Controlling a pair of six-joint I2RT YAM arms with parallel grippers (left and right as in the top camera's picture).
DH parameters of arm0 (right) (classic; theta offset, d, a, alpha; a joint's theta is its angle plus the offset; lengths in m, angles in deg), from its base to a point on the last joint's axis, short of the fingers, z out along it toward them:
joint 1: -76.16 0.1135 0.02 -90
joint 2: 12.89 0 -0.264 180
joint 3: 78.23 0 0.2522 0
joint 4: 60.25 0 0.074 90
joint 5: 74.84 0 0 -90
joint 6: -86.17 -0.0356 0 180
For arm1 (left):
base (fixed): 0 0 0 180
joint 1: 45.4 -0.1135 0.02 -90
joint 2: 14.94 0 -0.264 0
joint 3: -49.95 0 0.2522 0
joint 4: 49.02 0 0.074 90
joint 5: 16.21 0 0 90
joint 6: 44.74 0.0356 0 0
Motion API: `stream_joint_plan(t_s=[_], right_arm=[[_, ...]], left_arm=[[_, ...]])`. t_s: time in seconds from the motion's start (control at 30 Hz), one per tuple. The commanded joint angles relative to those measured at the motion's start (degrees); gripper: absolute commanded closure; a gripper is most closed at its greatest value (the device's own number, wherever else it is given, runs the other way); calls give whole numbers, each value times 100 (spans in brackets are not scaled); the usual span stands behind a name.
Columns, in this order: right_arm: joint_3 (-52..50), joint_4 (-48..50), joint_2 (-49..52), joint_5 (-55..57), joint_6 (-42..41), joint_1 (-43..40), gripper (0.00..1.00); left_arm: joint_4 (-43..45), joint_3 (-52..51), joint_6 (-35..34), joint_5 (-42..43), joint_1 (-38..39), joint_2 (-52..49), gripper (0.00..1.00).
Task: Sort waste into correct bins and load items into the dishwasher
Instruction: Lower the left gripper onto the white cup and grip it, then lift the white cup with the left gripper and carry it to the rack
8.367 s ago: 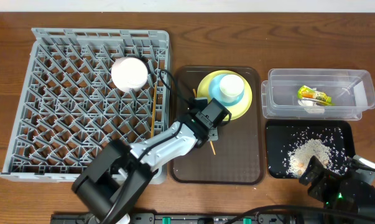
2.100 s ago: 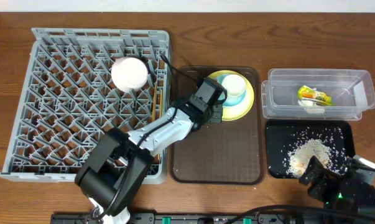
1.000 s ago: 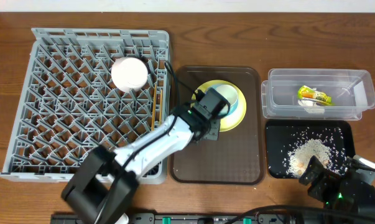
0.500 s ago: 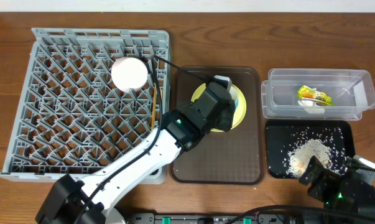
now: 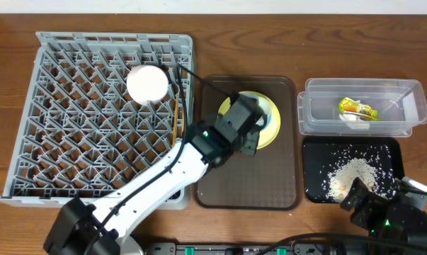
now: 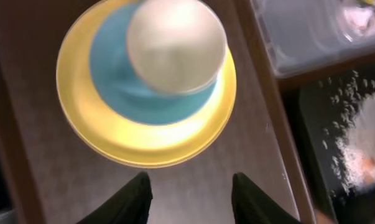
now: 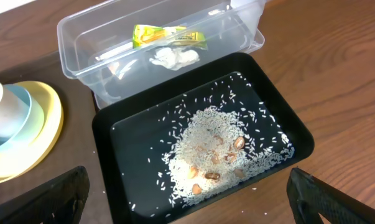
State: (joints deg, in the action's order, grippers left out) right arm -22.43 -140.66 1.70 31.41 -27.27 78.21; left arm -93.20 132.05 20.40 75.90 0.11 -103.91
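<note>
Wooden worktop [image 5: 340, 49] below: left end effector [image 6: 190, 180] hovers half-open, empty, cup [image 6: 175, 46] on plate [image 6: 100, 130] just ahead, seemingly poised to grasp; right end effector [image 7: 187, 174] rests wide.

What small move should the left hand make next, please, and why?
Probably bring the left hand forward over the cup and down, ready to close. Its fingers stand open and empty short of the cup, which sits on the yellow plate, and both are outside the rack.

Nothing legible; print on the snack wrapper [image 7: 168, 36] is blurred
</note>
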Motion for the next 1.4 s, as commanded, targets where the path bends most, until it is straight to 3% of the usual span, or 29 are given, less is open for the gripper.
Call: stream_joint_plan(t_s=[0.0, 0.27, 0.3, 0.33, 0.43, 0.5, 0.6, 0.77, 0.97, 1.37], right_arm=[[20, -7, -2, 37, -28, -37, 1], [22, -7, -2, 39, -28, -37, 1], [22, -7, -2, 39, -28, -37, 1], [22, -7, -2, 37, -28, -37, 1], [20, -7, -2, 37, -26, -37, 1], [22, -7, -2, 37, -28, -37, 1], [22, -7, -2, 39, -28, -37, 1], [22, -7, -2, 39, -28, -37, 1], [20, -7, -2, 37, -28, -37, 1], [22, -7, -2, 37, -28, -37, 1]], left_arm=[[-597, 1244, 461, 389, -61, -31, 57], [-3530, 4583, 1196, 389, -59, -1445, 61], [-3777, 4839, 1270, 389, -57, -1694, 60], [-3873, 4955, 1283, 391, -55, -1862, 52], [-3786, 4975, 1220, 393, -55, -2264, 46], [-3786, 4970, 992, 391, -55, -2476, 47], [-3696, 4964, 616, 393, -39, -2706, 59], [-3211, 4833, 614, 238, 162, -3101, 69], [-3169, 4817, 610, -673, 310, -3526, 69], [-2946, 4809, 612, -1204, 306, -4006, 69]])
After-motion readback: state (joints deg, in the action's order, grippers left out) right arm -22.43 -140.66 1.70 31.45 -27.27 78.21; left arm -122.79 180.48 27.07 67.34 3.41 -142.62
